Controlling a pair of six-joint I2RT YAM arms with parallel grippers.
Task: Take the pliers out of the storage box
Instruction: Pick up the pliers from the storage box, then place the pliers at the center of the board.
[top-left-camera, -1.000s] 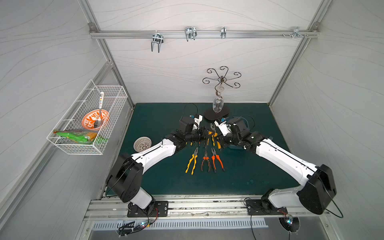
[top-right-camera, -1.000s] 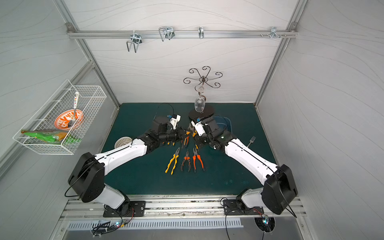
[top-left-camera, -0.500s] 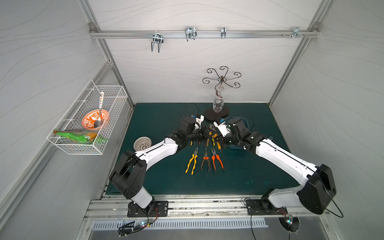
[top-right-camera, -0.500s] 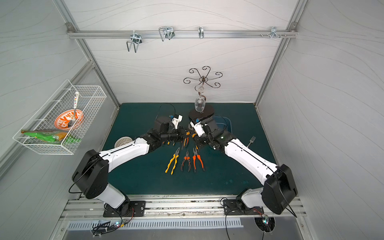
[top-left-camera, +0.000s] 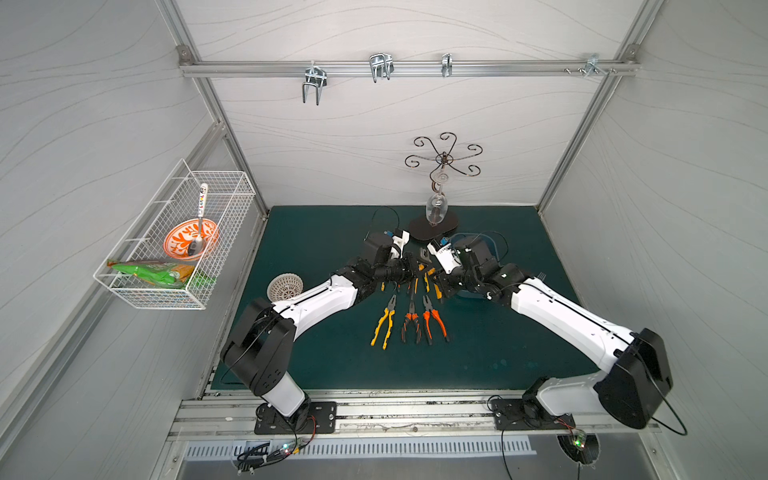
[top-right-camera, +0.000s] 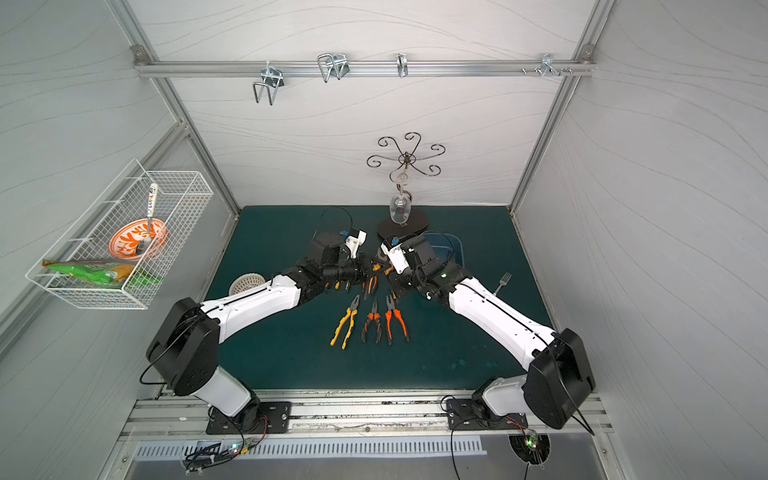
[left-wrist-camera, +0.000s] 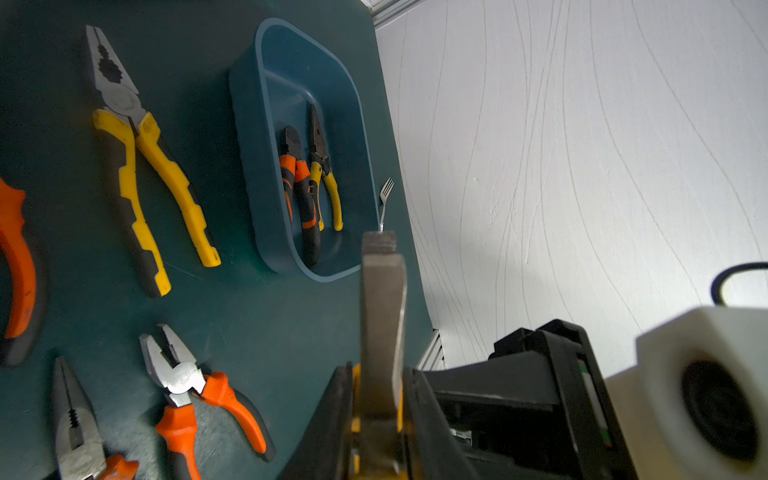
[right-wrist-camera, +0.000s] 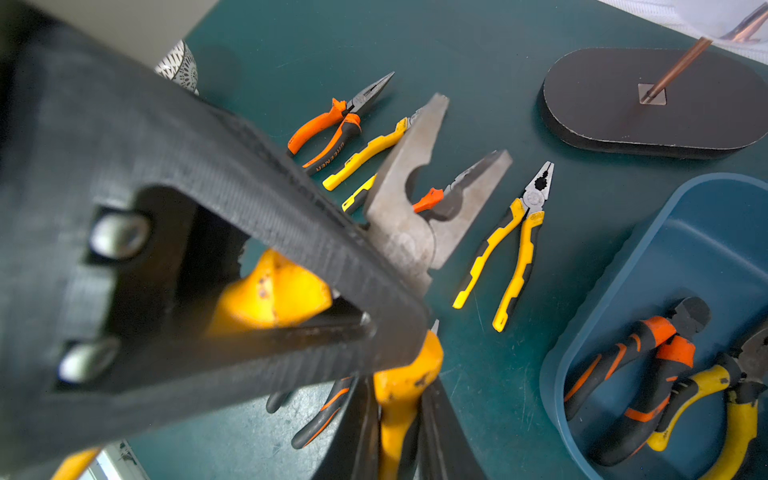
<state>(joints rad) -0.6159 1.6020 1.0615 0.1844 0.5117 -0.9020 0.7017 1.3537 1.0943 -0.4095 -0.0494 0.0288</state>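
One yellow-handled pliers (right-wrist-camera: 409, 195) hangs above the green mat, held from both ends. My left gripper (left-wrist-camera: 378, 399) is shut on its grey metal head (left-wrist-camera: 380, 311). My right gripper (right-wrist-camera: 399, 415) is shut on a yellow handle (right-wrist-camera: 399, 390). In both top views the two grippers (top-left-camera: 412, 268) (top-left-camera: 438, 286) meet mid-mat, just left of the blue storage box (top-left-camera: 493, 246) (left-wrist-camera: 249, 166). Two pliers lie in the box, one orange-black (left-wrist-camera: 297, 195) and one yellow (left-wrist-camera: 326, 183). Several more pliers lie on the mat, among them a front row of three (top-left-camera: 384, 322) (top-left-camera: 411, 320) (top-left-camera: 432, 318).
A silver fork (top-right-camera: 503, 282) lies right of the box. A white perforated bowl (top-left-camera: 284, 286) sits at the mat's left. A dark oval stand base (top-left-camera: 432, 226) with a hanging glass is behind the grippers. A white wire basket (top-left-camera: 166, 249) hangs on the left wall.
My left gripper has moved in to the pliers that the right gripper holds up and has closed on its metal head. The right arm has barely moved.
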